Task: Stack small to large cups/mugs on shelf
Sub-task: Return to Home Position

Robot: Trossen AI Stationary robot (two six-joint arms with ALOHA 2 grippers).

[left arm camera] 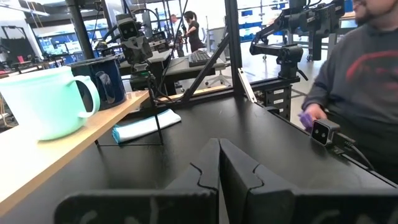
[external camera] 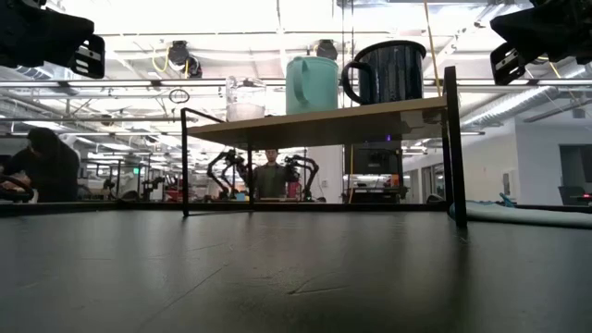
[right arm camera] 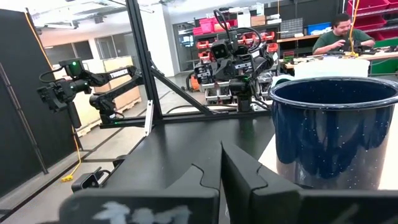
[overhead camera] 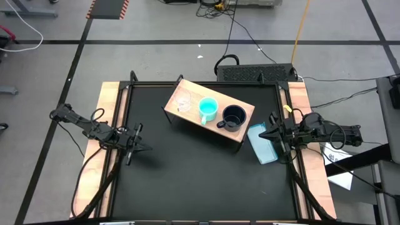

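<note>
On shelf (overhead camera: 247,111) sit clear cup (overhead camera: 183,102), turq. mug (overhead camera: 208,109), blk mug (overhead camera: 234,117).

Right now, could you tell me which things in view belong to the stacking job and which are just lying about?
Job: clear cup, turquoise mug and dark mug, all standing on the wooden shelf; left end effector and right end effector, both shut, off to either side.
Lying about: flat light-blue item beside the shelf.

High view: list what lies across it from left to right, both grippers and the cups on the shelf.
Left gripper → small clear cup → turquoise mug → dark blue mug, these three in a row on the shelf → right gripper by the table's right side.
</note>
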